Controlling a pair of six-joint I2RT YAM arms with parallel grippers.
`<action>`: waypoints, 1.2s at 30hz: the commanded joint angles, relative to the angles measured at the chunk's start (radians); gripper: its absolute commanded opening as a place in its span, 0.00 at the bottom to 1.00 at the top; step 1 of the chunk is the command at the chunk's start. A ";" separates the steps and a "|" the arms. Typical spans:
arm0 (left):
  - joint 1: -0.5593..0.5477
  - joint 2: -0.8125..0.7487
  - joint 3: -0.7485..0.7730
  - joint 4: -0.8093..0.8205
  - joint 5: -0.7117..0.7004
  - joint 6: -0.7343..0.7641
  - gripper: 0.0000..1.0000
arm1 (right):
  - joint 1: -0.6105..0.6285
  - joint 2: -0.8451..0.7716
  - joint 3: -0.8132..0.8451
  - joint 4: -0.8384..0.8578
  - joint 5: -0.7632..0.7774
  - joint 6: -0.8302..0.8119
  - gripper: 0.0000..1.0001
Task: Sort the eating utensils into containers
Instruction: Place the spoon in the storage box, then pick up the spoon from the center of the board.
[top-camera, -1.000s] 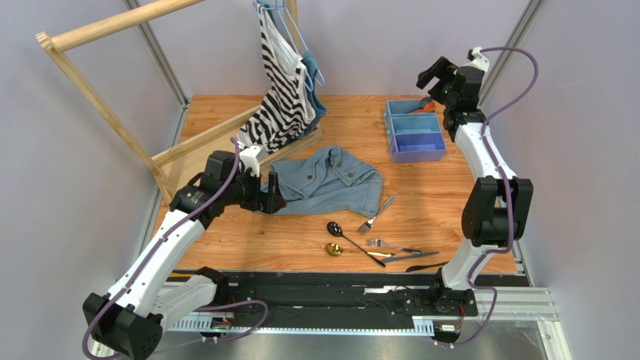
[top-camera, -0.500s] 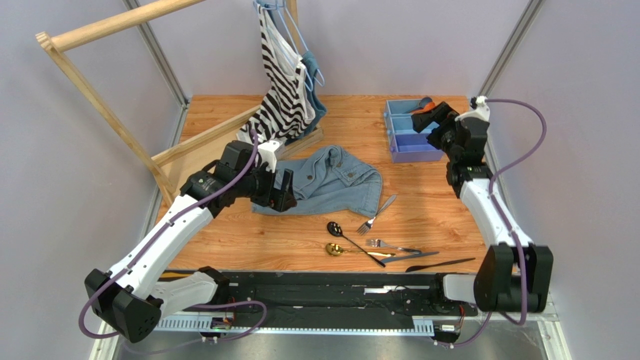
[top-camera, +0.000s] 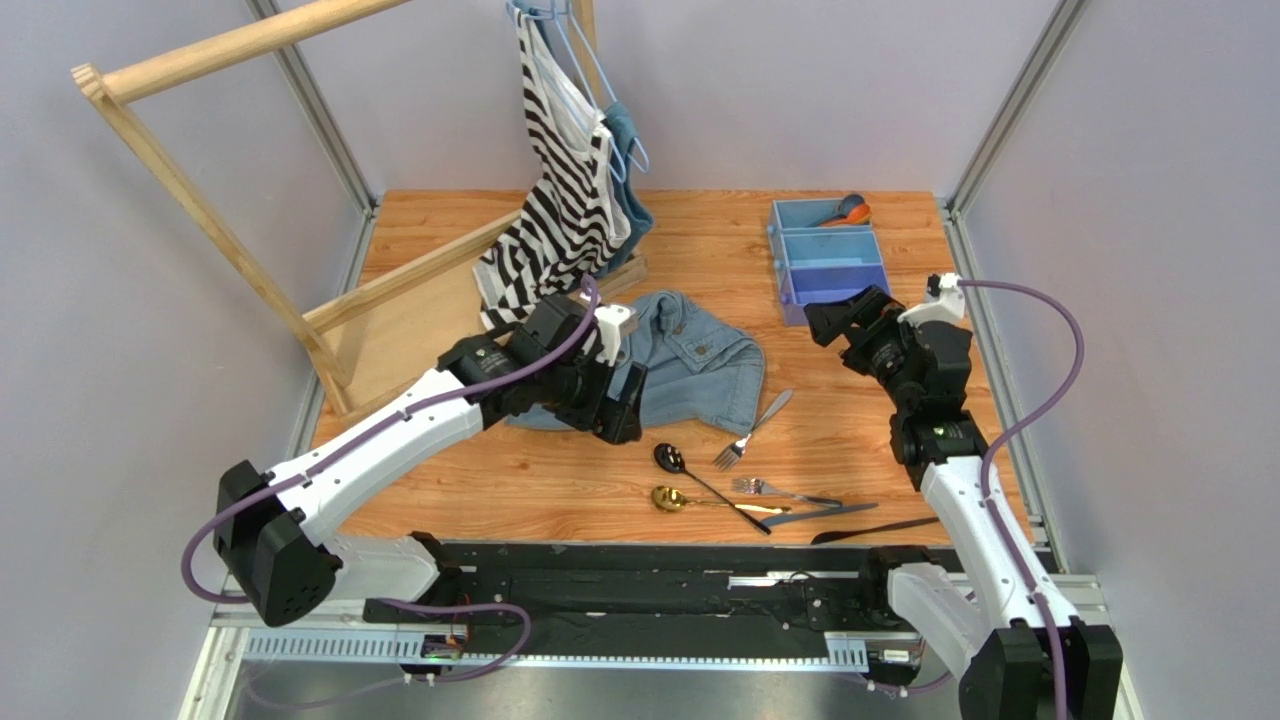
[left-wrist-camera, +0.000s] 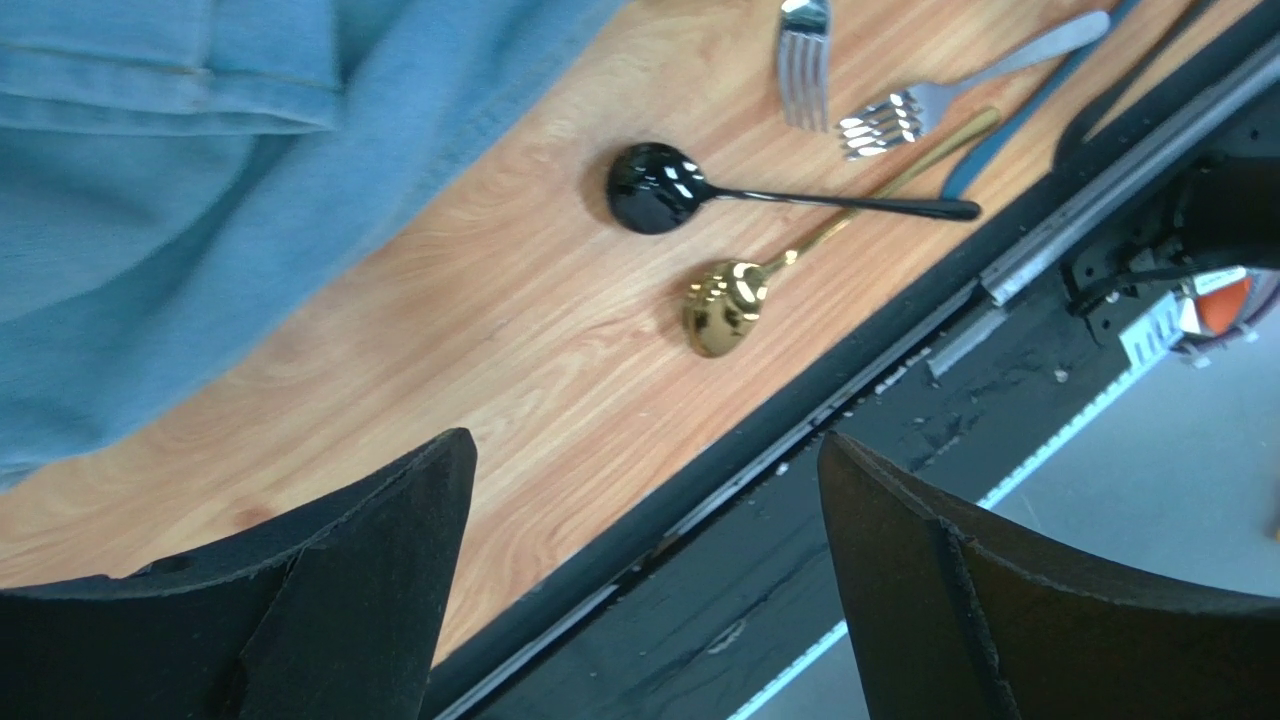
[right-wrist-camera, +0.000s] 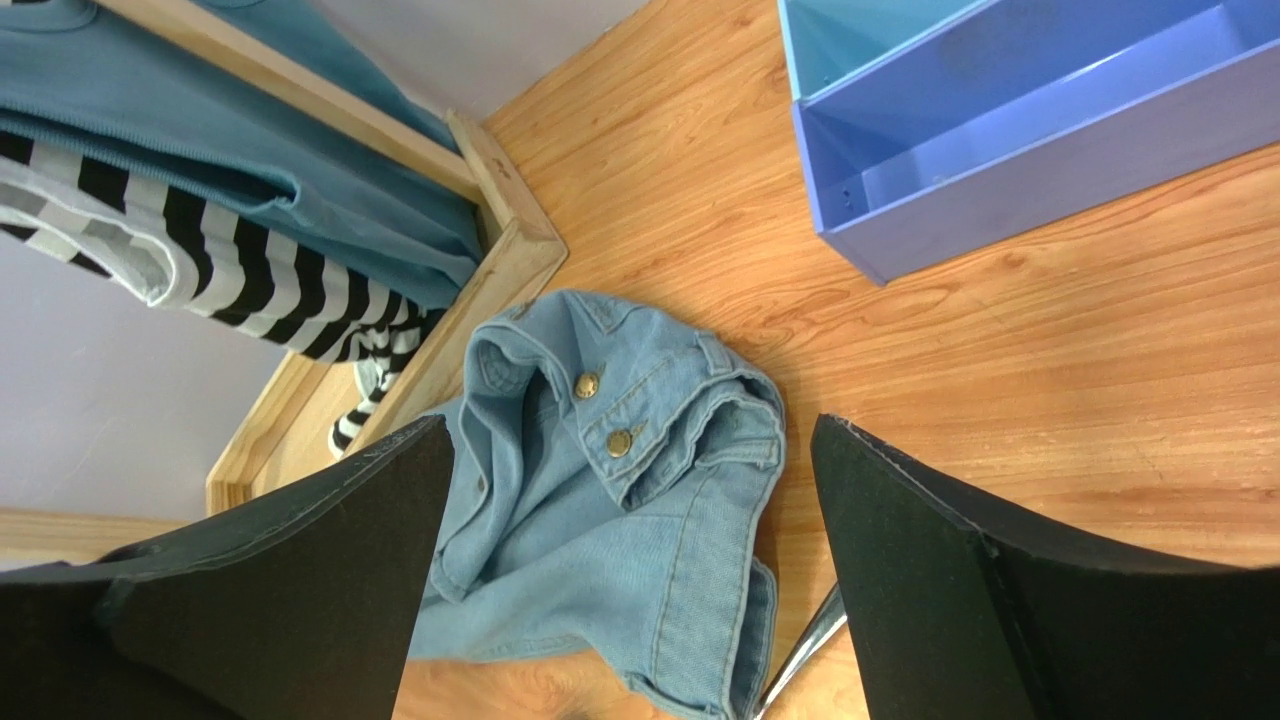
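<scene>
Several utensils lie near the table's front edge: a black spoon (top-camera: 670, 456), a gold spoon (top-camera: 666, 498), two silver forks (top-camera: 756, 420) (top-camera: 769, 489) and two dark knives (top-camera: 830, 513) (top-camera: 884, 528). The left wrist view shows the black spoon (left-wrist-camera: 654, 188), the gold spoon (left-wrist-camera: 721, 305) and the forks (left-wrist-camera: 899, 110). The light blue tray (top-camera: 831, 312) stands at the back right with an orange spoon (top-camera: 851, 215) in its far compartment. My left gripper (top-camera: 625, 405) is open and empty, just left of the black spoon. My right gripper (top-camera: 825, 320) is open and empty, just in front of the tray (right-wrist-camera: 1037, 143).
A denim jacket (top-camera: 669, 360) lies crumpled mid-table under my left wrist; it also shows in the right wrist view (right-wrist-camera: 616, 495). A wooden rack (top-camera: 406, 278) with a striped garment (top-camera: 564, 165) stands at the back left. The black base rail (top-camera: 646, 563) runs along the front edge.
My left arm has moved right and forward, from the jacket's left side to beside the black spoon. My right arm has swung down and forward from above the tray's far end to its near end.
</scene>
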 joint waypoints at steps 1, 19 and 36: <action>-0.086 0.033 -0.021 0.120 0.012 -0.125 0.92 | 0.008 -0.049 -0.023 0.014 -0.034 0.002 0.94; -0.285 0.363 0.064 0.322 0.047 -0.290 0.76 | 0.009 -0.143 -0.057 -0.009 0.002 -0.004 0.94; -0.305 0.525 0.108 0.310 0.018 -0.369 0.66 | 0.009 -0.158 -0.065 -0.021 0.015 -0.018 0.95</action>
